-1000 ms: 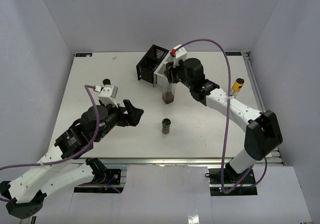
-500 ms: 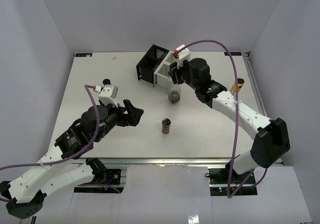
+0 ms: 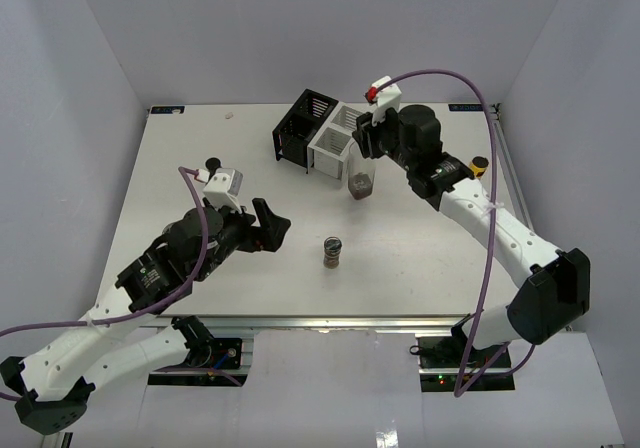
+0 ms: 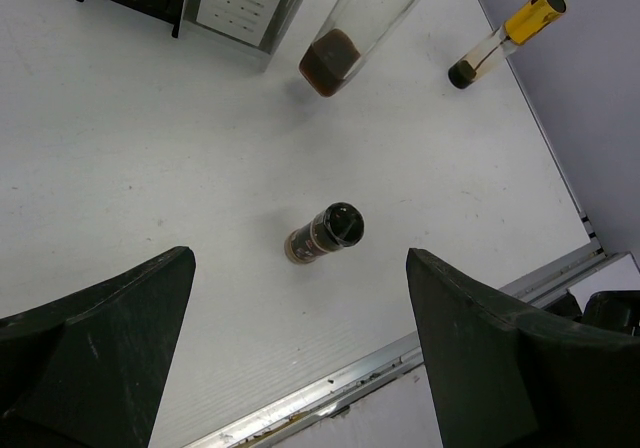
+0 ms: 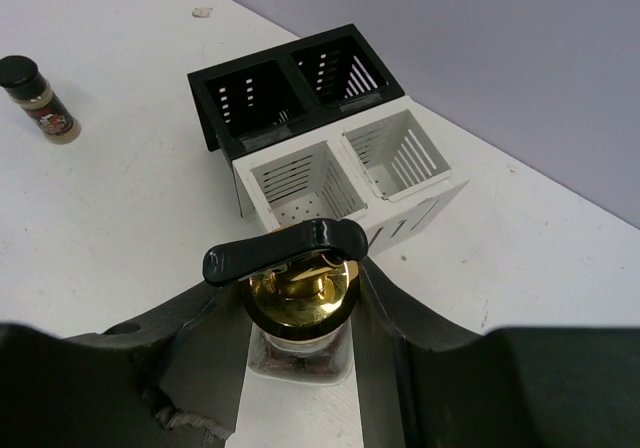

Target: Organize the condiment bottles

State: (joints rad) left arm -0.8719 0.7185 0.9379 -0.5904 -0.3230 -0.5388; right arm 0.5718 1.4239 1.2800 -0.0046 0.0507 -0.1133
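The right hand (image 5: pixel 300 368) gripped the tall brass-spouted bottle (image 5: pixel 300 290) by its neck, just beside the white rack (image 5: pixel 400 218). Placing it well probably meant keeping it upright, centring it over a compartment (image 5: pixel 390 158), then lowering it straight. The left hand (image 4: pixel 300 318) hovered open near a small jar (image 4: pixel 325 233).

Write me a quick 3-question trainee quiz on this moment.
1. True or false: the right gripper is shut on the tall clear bottle.
2. Multiple choice: what sits in the compartments of the white rack? A) one jar B) two jars C) nothing
3. Fill in: the left gripper holds nothing; it is ___ (open or shut).
Key: 1 true; 2 C; 3 open.
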